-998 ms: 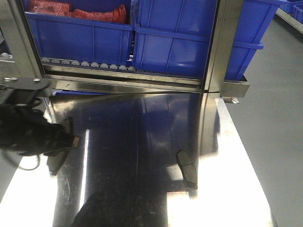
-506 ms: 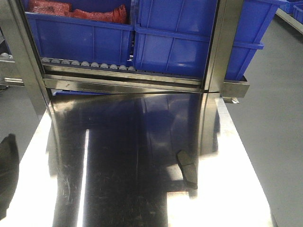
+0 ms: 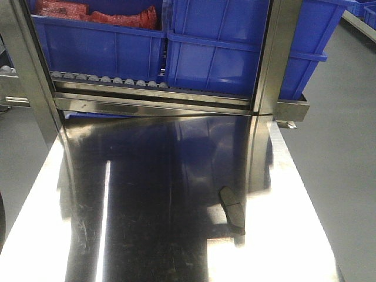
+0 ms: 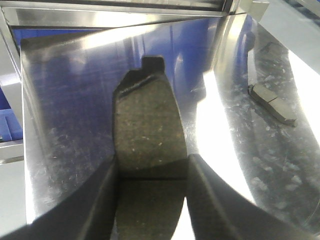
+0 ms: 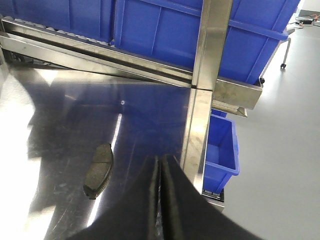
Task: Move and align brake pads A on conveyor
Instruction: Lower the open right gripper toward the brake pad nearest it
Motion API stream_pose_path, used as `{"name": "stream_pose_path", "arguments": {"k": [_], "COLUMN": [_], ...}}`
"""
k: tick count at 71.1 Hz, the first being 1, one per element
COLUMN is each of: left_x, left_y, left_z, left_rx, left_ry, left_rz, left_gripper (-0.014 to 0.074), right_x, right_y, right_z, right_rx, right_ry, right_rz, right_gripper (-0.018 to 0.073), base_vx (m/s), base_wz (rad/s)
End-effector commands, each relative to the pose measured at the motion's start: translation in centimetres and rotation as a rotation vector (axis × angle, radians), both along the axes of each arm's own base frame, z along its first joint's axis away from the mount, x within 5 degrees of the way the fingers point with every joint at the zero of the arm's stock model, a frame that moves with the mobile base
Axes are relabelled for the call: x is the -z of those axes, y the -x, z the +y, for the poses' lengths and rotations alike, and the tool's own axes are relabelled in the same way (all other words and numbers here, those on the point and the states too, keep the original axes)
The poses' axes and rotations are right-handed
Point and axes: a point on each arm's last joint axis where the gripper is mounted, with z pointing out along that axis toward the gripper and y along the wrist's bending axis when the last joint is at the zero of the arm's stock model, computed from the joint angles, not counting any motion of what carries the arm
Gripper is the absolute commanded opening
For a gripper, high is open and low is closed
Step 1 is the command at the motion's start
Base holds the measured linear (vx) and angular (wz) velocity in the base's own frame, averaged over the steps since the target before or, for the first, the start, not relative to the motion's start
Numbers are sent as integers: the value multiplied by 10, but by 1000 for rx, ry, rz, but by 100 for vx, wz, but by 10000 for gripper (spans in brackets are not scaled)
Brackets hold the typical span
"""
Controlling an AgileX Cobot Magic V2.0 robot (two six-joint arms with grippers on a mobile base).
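Shiny steel table [image 3: 147, 235] fills every view; a roller rack shows behind it. Left gripper [image 4: 152, 162] is clamped on a brake pad [image 4: 147, 120], its long axis pointing straight ahead. Right gripper [image 5: 161, 159], fingers pressed together and empty, has a second pad [image 5: 98, 170] lying ahead-left.

Layout: shiny steel desk [image 3: 147, 247] in front. Behind it, a row of blue plastic bins [image 3: 223, 53] on a steel roller rack [image 3: 106, 78], with a steel upright post [image 3: 276, 59] in front of the right-hand bins. One flat curved dark-grey brake pad [image 3: 232, 209] lies on the desk, right of centre. A second dark-grey brake pad [image 4: 147, 125] is clamped in the left pincer [image 4: 152, 172] above the desk, with the lying pad off to its right. The right pincer [image 5: 161, 167], fingers pressed together, is right of the lying pad and apart from it. A small blue plastic bin [image 5: 222, 145] sits low, right of the desk.
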Motion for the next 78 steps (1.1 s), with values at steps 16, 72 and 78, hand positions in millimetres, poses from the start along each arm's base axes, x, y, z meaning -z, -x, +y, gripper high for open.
{"name": "stream_pose_path", "arguments": {"k": [16,72,78], "left_x": [-15,-15,-15], "left_y": [-3,-3,-3], "left_z": [-2,-2,-2], "left_rx": [3,3,3], "left_ry": [38,38,38], "left_rz": [-103,-103,-103], "left_gripper": [217,217,217], "right_x": [-14,-19,-19], "right_y": [-1,-2,-2], "right_z": [-1,-1,-1], "right_rx": [9,10,7], "right_ry": [-8,9,22], "right_rz": [-90,-144,-146], "right_gripper": [-9,93,236], "base_vx": [0,0,0], "base_wz": [0,0,0]}}
